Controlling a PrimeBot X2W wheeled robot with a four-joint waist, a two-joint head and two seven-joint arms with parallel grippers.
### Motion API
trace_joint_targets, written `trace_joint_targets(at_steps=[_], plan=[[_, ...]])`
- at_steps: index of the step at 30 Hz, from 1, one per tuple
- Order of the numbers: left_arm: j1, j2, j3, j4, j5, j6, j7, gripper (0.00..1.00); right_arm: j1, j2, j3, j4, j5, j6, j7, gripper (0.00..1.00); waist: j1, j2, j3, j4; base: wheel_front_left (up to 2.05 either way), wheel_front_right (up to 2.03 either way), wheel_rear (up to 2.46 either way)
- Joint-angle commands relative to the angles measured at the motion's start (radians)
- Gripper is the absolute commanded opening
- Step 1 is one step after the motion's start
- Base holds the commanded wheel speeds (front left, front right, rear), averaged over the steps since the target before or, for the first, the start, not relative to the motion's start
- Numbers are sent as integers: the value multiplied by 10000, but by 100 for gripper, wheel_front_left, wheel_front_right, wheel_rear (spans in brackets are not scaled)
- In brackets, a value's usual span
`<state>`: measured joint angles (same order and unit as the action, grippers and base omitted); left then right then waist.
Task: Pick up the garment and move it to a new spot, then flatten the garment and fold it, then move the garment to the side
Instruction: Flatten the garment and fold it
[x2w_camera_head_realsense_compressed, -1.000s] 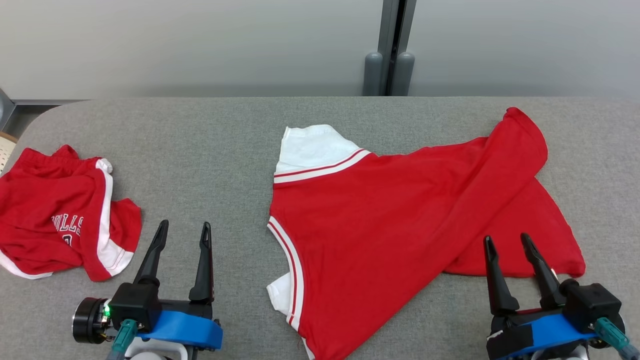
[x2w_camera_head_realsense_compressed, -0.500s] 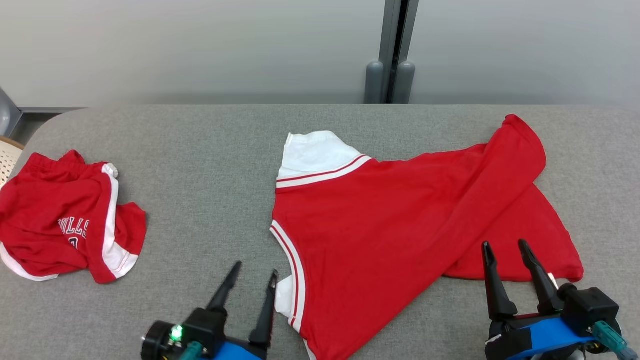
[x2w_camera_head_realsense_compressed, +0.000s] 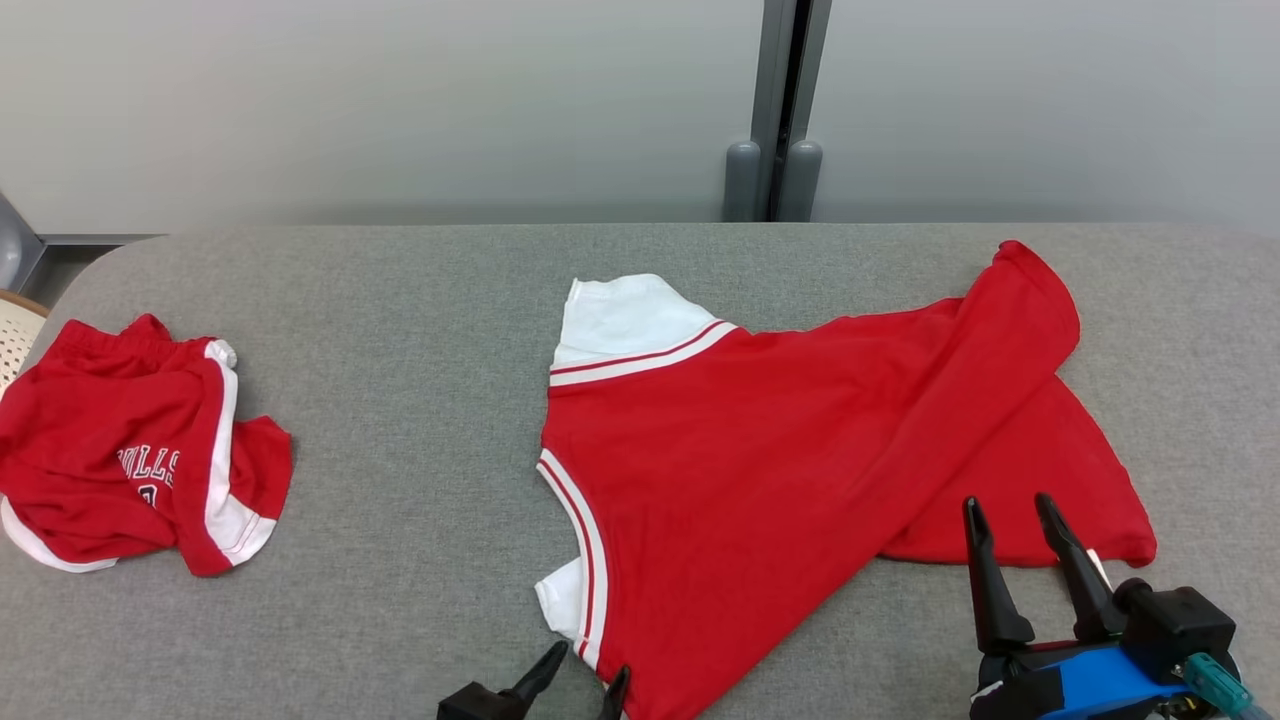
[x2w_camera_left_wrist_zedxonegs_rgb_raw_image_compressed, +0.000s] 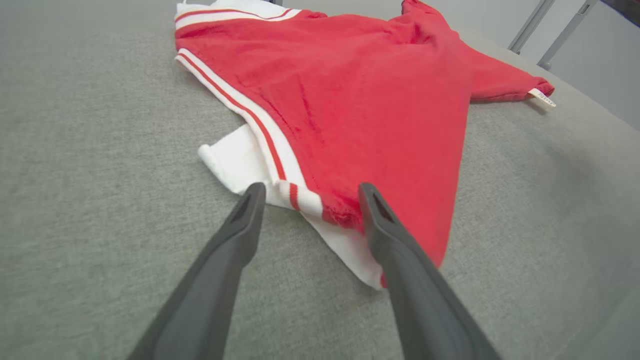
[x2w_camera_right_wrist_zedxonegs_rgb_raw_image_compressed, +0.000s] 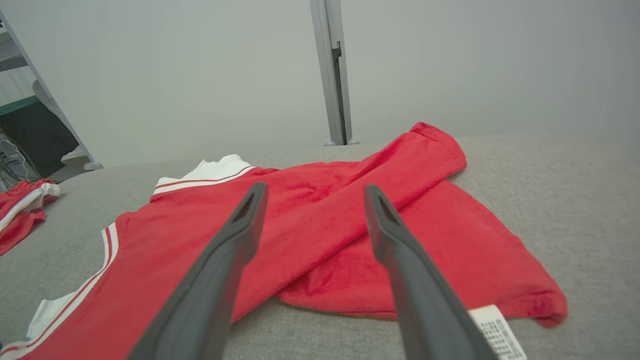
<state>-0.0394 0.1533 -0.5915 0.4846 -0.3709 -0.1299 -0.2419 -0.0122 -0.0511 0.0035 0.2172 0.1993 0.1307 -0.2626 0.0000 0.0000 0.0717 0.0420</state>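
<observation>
The left gripper (x2w_camera_left_wrist_zedxonegs_rgb_raw_image_compressed: 311, 189) gapes wide, empty, a hem corner of the red jersey (x2w_camera_head_realsense_compressed: 760, 470) just past its fingertips, perhaps touching; the right gripper (x2w_camera_head_realsense_compressed: 1008, 505), equally open and empty, faces another corner

Counter (x2w_camera_head_realsense_compressed: 400, 300): covered in grey woven fabric, far-left corner rounded | wall (x2w_camera_head_realsense_compressed: 400, 100): plain pale grey, evenly lit | post (x2w_camera_head_realsense_compressed: 785, 100): grey, upright, seen behind counter's far edge

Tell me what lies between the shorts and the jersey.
In the head view, the stretch between the shorts and the jersey is bare grey table; nothing lies on it.
</observation>
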Motion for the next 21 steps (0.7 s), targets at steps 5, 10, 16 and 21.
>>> trace_joint_targets(at_steps=[5,10,16,21], plan=[[-387,99,-620,269,-722,-6,182,100,18,11,41,22,52,2,-33,100,0,0,72,-108,0,0,0],[-723,68,-987,685,-1296,-6,274,100,-82,11,79,39,102,2,-33,100,0,0,182,-226,0,0,0],[-1314,-93,-1440,1017,-1668,-6,28,100,-220,10,96,-34,133,2,-33,100,0,0,382,-347,0,0,0],[-1922,-307,-1874,1657,-1811,-7,-57,0,-292,10,146,-21,154,2,-33,100,0,0,484,-438,0,0,0]])
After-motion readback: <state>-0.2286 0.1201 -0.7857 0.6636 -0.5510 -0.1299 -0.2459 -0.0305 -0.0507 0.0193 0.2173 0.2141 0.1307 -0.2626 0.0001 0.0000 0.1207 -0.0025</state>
